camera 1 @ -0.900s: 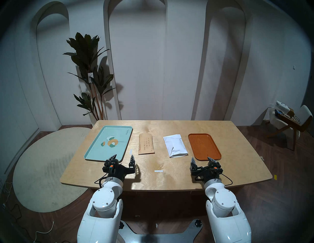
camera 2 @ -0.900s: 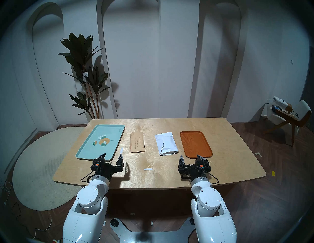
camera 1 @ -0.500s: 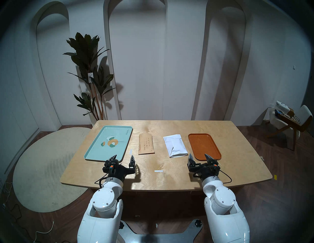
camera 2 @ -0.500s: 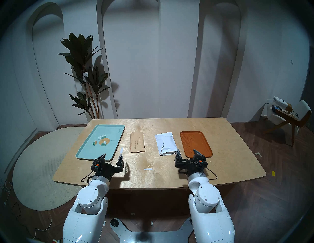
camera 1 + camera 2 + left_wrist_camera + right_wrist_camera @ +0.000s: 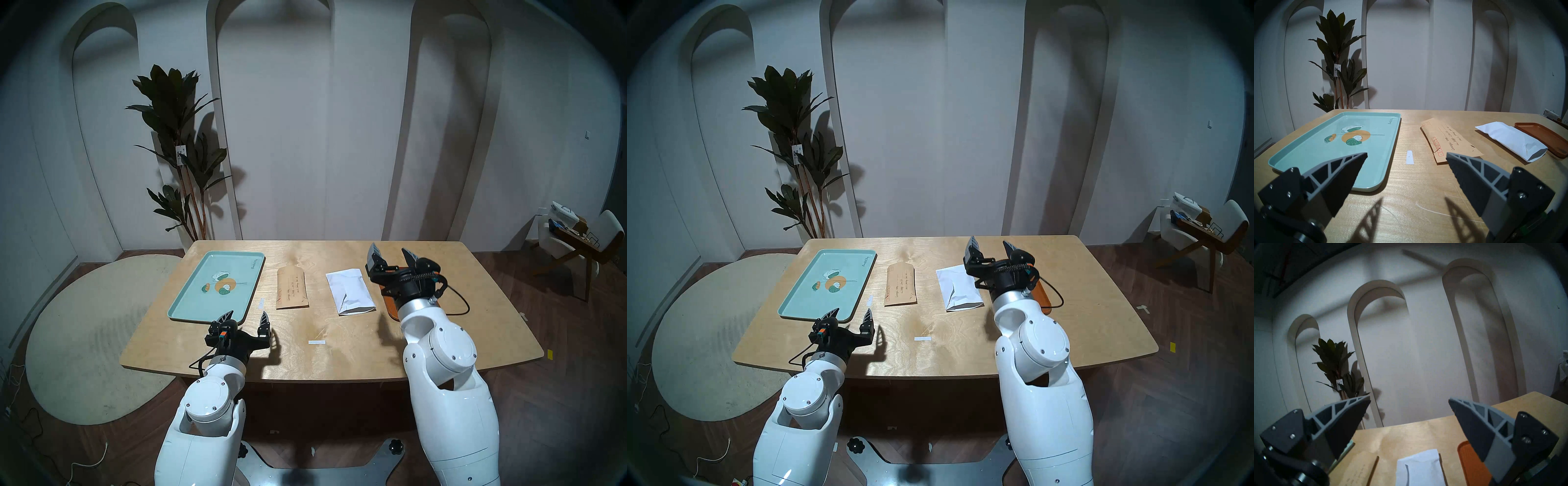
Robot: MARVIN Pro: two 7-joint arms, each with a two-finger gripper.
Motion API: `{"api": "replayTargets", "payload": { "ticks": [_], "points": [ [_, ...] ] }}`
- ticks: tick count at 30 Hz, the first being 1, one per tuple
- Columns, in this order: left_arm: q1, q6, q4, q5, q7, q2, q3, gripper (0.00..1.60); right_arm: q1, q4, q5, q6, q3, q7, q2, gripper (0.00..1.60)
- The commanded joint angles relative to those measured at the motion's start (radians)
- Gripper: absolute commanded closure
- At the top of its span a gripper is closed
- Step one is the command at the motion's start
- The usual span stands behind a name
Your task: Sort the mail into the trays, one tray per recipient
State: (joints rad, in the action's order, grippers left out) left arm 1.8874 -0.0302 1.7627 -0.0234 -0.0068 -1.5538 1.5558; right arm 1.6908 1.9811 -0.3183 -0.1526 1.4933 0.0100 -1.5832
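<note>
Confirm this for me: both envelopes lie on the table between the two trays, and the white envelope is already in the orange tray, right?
Not quite. The white envelope lies on the table beside the orange tray, not in it, as the left wrist view shows. The brown envelope also lies between the trays.

We see a worktop (image 5: 339, 356) of pale, smooth plywood with visible grain and fine scratches. The mint-teal tray (image 5: 1310, 152) looks like glossy plastic, catching soft reflections. The orange-brown tray (image 5: 1542, 134) has a wood-grain texture with a matt sheen. The brown envelope (image 5: 1454, 146) is matt kraft paper; the white envelope (image 5: 1512, 140) is creased, smooth paper. The left gripper (image 5: 1406, 155) has matt grey plastic fingers (image 5: 1339, 168) with ribbed pads and metal screws.
</note>
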Motion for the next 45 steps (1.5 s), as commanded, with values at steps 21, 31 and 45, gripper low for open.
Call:
{"api": "replayTargets", "payload": {
  "ticks": [21, 31, 45],
  "points": [
    [-0.006, 0.005, 0.026, 0.000, 0.000, 0.000, 0.000, 0.00, -0.158, 0.065, -0.792, -0.507, 0.099, 0.419, -0.029, 0.00],
    [-0.005, 0.004, 0.029, 0.000, 0.001, 0.000, 0.000, 0.00, -0.061, 0.165, -0.995, -0.609, 0.138, 0.601, -0.023, 0.00],
    [-0.004, 0.003, 0.030, 0.000, 0.001, 0.000, 0.000, 0.00, -0.014, 0.150, -1.080, -0.644, 0.208, 0.637, -0.031, 0.00]
  ]
}}
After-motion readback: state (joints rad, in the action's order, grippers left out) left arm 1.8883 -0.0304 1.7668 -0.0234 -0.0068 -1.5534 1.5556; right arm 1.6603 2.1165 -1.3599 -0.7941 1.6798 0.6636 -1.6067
